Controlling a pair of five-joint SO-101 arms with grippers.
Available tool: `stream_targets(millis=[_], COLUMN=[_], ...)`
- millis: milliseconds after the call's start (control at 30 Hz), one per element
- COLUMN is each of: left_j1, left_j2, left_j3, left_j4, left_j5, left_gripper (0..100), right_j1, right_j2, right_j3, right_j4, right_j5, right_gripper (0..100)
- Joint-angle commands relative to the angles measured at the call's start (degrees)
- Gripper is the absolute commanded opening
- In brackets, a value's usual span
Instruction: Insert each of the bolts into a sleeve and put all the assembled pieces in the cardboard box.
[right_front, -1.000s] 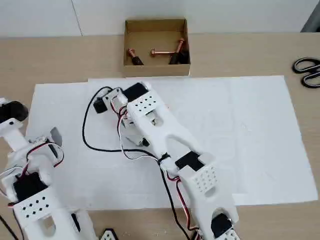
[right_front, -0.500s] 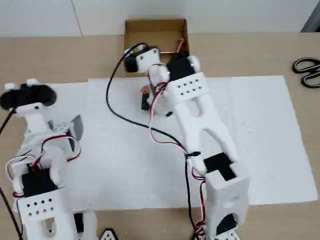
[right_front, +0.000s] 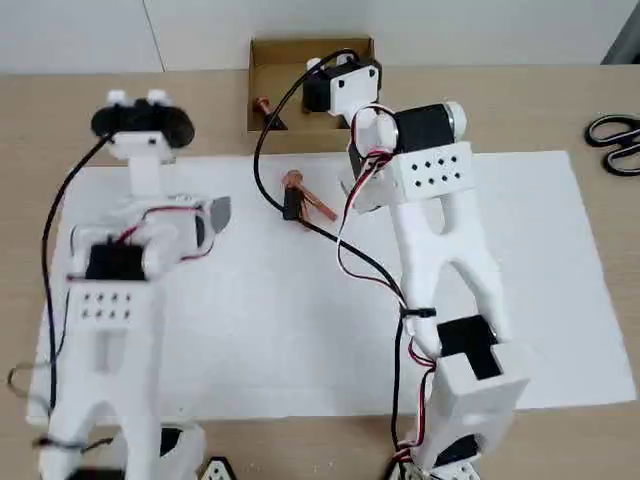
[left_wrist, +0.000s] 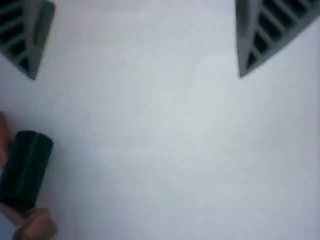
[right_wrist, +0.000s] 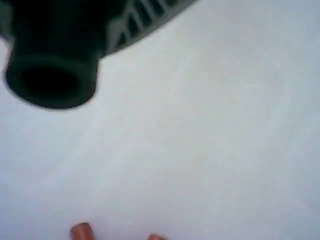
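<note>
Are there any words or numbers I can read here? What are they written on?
None: there are no words, numbers or signs to read.
The cardboard box, the white paper, the scissors and the black sleeve all look plain.

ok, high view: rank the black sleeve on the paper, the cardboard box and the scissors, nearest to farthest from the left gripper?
From the left gripper:
1. Black sleeve, on the paper between the arms.
2. Cardboard box, at the table's far edge.
3. Scissors, far off on the right side.
</note>
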Motion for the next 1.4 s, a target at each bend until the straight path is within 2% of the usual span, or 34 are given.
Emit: stream_targets(millis=[0,233,567,800,1000,1200,1367], left_j1=[4.4,13.27,13.98,17.58,18.02,17.93,17.58], left_j2=[11.52,29.98,43.43,43.69,42.2,42.55,43.25], left_j3=[-11.47,-21.93,-22.81,-22.81,-23.34,-23.96,-23.69], left_j4=[-1.67,-7.38,-19.25,-19.52,-19.78,-19.96,-23.56], left_j5=[3.96,16.62,17.05,17.32,18.64,18.64,18.64], left_gripper=[24,24,24,24,24,24,24], right_j1=[0.48,0.57,0.66,5.23,9.98,9.98,9.98], right_j2=[-4.44,-4.97,-4.97,-4.97,-5.14,-5.14,-5.05], right_j3=[0.53,1.32,1.32,1.23,1.05,1.05,1.05], right_j4=[1.01,1.01,0.92,0.84,0.75,0.75,0.75], right_j5=[-0.7,-0.7,-0.7,-0.7,-0.79,-0.88,-0.88], right_gripper=[0.3,0.3,0.3,0.3,0.3,0.3,0.3])
